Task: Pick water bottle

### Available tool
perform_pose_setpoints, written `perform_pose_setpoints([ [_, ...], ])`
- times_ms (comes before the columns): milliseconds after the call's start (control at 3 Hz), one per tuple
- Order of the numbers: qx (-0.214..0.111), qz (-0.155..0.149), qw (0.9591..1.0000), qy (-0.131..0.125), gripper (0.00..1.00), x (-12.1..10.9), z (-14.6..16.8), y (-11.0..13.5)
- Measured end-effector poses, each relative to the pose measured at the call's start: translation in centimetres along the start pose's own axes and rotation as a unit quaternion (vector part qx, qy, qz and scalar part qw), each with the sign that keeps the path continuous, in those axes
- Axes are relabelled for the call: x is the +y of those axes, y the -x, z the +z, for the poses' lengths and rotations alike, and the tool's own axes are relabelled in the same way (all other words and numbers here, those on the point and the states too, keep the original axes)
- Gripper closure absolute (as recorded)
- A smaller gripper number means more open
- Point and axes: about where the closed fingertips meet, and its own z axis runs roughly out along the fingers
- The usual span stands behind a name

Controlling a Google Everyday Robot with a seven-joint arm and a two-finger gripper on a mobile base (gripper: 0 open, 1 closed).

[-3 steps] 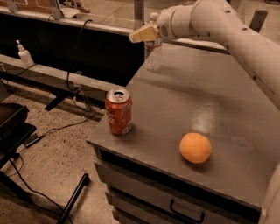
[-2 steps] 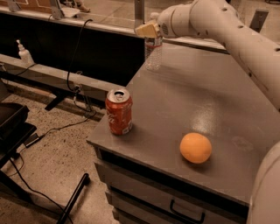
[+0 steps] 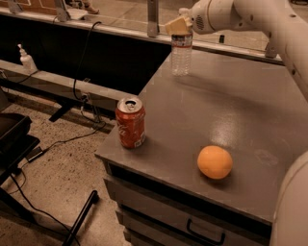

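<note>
The water bottle [image 3: 182, 54] is clear plastic with a white cap and a red-and-blue label band. It stands upright at the back of the grey cabinet top [image 3: 226, 110]. My gripper [image 3: 178, 26] reaches in from the upper right on the white arm [image 3: 250, 14] and sits at the bottle's neck, just above the label. I cannot tell whether it grips the bottle.
A red soda can [image 3: 130, 122] stands near the cabinet's front left corner. An orange [image 3: 214, 162] lies near the front edge. A small white pump bottle [image 3: 27, 59] stands on a ledge at far left. Cables and a black stand lie on the floor to the left.
My gripper has moved right and slightly up, and the bottle has shifted right with it. The can and the orange have not moved.
</note>
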Motion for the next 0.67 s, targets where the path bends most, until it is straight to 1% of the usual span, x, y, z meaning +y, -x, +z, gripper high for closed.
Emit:
perform_pose_setpoints([
  [333, -0.025, -0.005, 0.9981, 0.056, 1.0, 0.7, -3.6, 2.1],
  [667, -0.027, -0.01, 0.9951, 0.095, 1.0, 2.3, -4.5, 2.8],
])
